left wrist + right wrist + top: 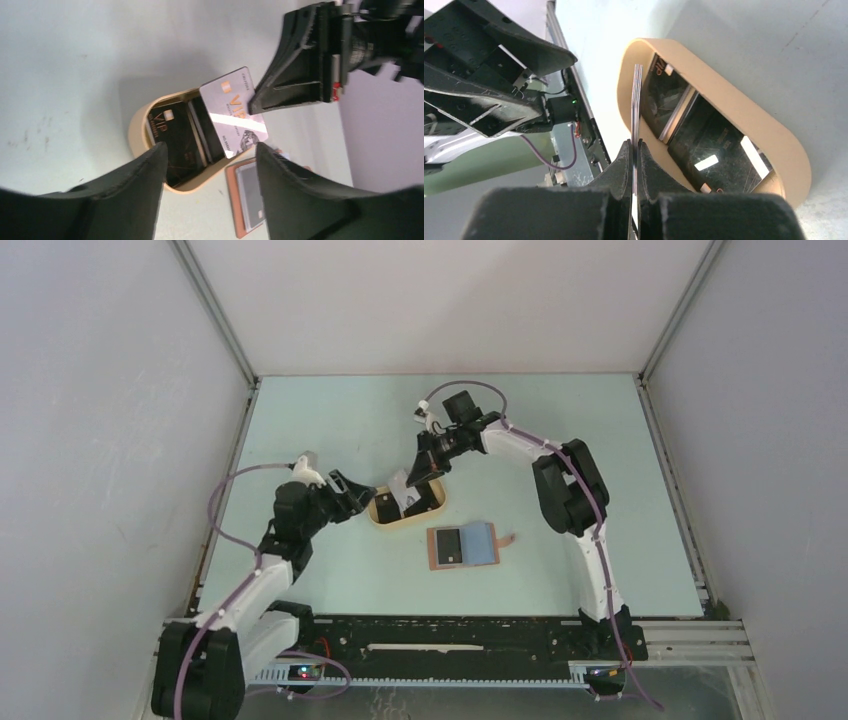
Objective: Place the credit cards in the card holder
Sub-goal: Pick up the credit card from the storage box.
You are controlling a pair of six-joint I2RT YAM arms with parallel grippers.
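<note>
My right gripper [635, 145] is shut on the edge of a pale grey-white credit card [234, 111], which stands tilted over the tan oval tray [377, 515]. In the right wrist view this card [638, 95] shows edge-on between the pads. Black credit cards [172, 132] lie inside the tray [136, 131]. My left gripper [207, 162] hovers open just left of the tray, nothing between its fingers. The card holder [465, 546], reddish-brown with light blue pockets, lies open on the table in front of the tray, a dark card [250, 192] in one pocket.
The pale green table [330, 420] is walled by grey panels on the left, back and right. The left gripper [350, 498] and right gripper [414, 483] are close together over the tray. A black rail [450, 635] runs along the near edge.
</note>
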